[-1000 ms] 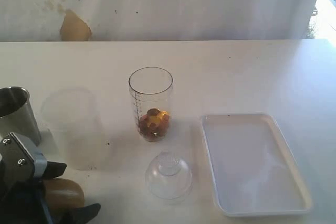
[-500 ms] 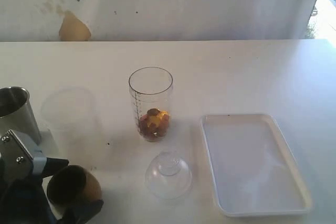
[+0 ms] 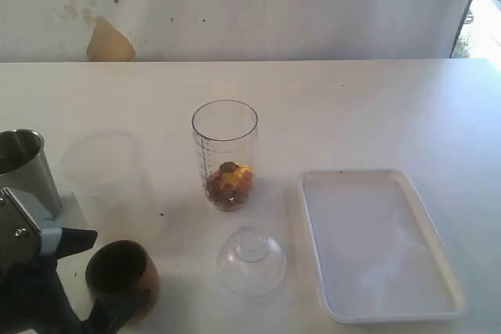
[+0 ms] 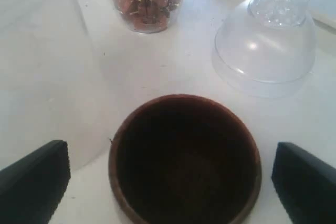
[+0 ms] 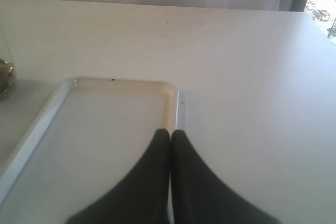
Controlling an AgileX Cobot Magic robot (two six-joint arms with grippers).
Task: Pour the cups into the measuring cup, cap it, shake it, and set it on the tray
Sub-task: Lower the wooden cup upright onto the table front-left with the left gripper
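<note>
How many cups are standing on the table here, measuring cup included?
4. The steel tumbler is at the exterior view's far left, with the frosted cup beside it. The wooden cup is below them, near the bottom edge. The measuring cup stands at centre. No others are visible.
</note>
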